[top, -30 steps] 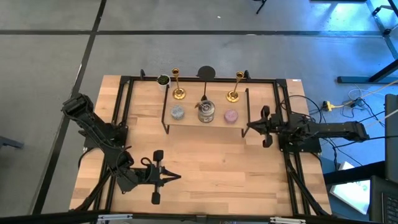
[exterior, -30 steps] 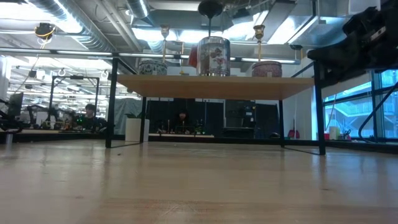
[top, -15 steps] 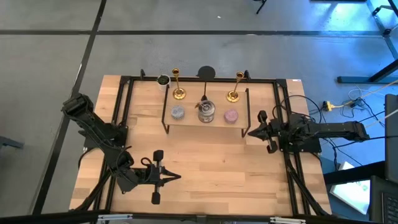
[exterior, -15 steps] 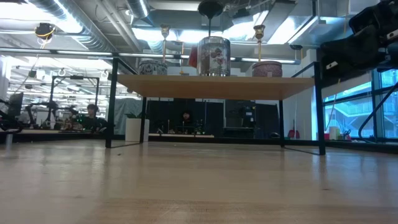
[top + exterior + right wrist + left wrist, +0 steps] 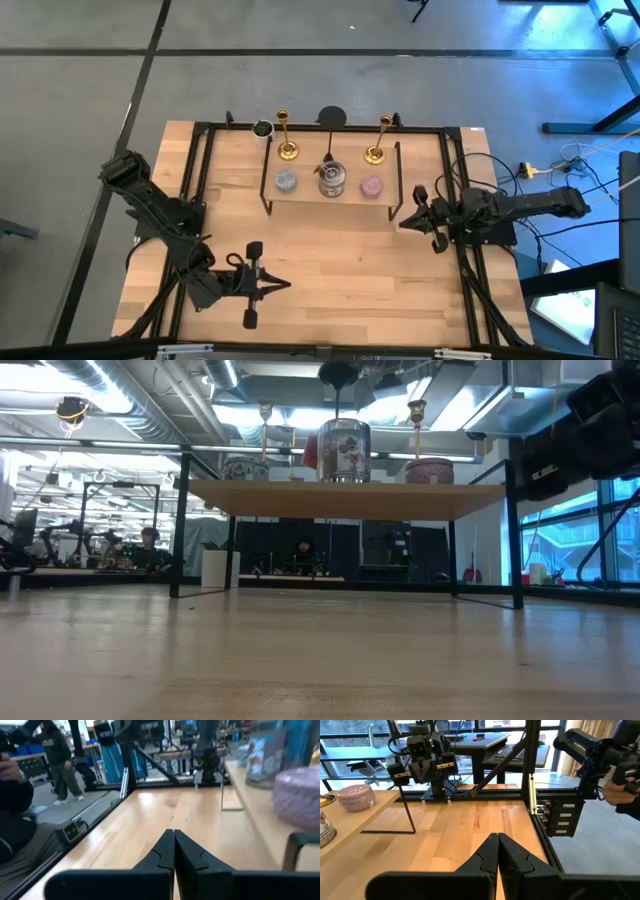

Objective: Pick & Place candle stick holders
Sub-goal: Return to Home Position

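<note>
left candle stick holder (image 5: 285,137) and right candle stick holder (image 5: 379,140) stood upright along the back of the raised shelf (image 5: 305,167), left gripper (image 5: 283,285) seen at the near left of the table (image 5: 330,270), fingers pressed together, nothing held, right gripper (image 5: 403,214) placed just beside the shelf's right end, likewise closed and empty

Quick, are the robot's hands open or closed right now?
Left gripper: shut, empty, over the table.
Right gripper: shut, empty, beside the shelf.

Matte-black, chunky-jointed left arm (image 5: 160,210) and right arm (image 5: 520,206), tapered dark fingers (image 5: 487,856), perhaps thin cabling at the joints.
</note>
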Tool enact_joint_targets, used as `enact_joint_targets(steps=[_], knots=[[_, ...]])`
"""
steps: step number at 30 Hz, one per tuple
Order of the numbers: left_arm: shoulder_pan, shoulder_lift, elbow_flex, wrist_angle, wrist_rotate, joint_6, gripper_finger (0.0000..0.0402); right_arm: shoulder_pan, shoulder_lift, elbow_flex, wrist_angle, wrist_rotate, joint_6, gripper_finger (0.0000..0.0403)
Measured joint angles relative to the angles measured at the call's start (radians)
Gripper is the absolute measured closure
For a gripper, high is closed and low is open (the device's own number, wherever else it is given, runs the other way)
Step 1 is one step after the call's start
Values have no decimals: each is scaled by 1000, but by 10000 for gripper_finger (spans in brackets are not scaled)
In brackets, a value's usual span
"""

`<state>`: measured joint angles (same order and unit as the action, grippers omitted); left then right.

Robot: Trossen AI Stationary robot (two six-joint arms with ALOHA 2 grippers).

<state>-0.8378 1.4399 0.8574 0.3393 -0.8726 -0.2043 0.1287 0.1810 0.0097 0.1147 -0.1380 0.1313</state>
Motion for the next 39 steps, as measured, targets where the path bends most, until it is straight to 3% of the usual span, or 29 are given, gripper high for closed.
enact_joint_targets(steps=[10,31,39], knots=[[-15,0,0,0,-22,-1,400,128,0,0,-67,180,-21,403],[-26,0,0,0,-31,5,400,150,-110,0,-104,163,-131,403],[-25,0,0,1,-42,30,400,150,-109,0,-103,160,7,403]])
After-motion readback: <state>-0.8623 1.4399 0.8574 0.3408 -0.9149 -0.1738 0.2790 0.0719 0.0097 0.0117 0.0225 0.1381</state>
